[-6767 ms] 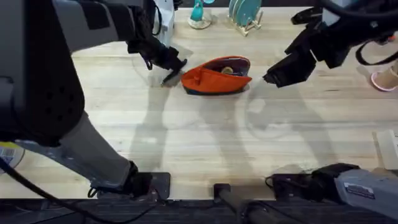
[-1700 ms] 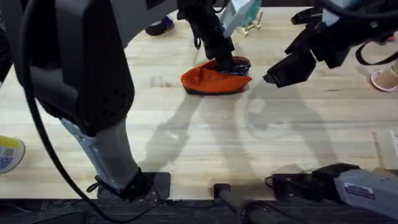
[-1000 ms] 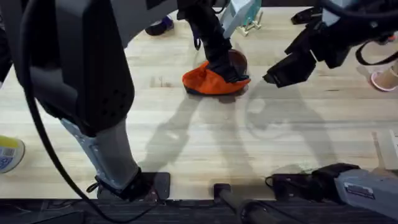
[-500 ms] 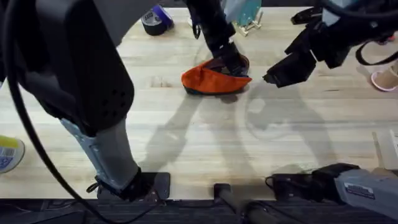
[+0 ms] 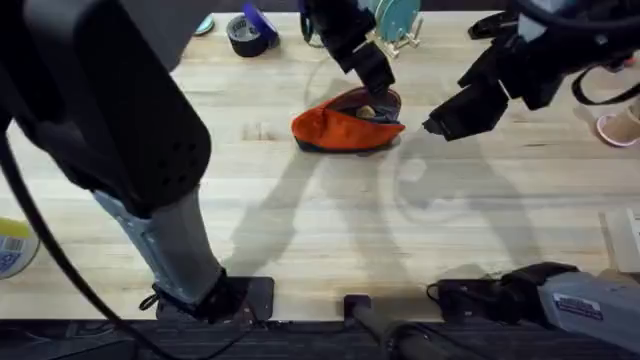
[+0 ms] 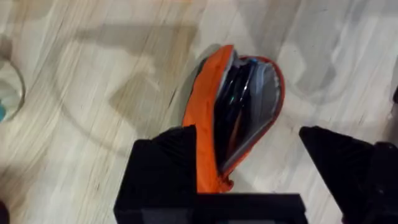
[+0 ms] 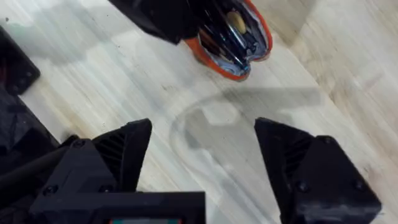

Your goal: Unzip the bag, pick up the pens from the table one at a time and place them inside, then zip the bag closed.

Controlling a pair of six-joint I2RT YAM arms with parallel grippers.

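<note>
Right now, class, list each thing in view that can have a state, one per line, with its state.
bag: unzipped, mouth gaping.
pens: inside the bag.
left end effector: open, raised above the bag.
right end effector: open, empty, beside the bag.

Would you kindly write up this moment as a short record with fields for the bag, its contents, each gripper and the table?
bag: orange pouch lying on the table, zipper open
contents: dark pens visible inside the opening
left gripper: open, just above the bag's open end, holding nothing
right gripper: open, beside the bag to its right, apart from it
table: light wood; roll of tape near the far edge
</note>
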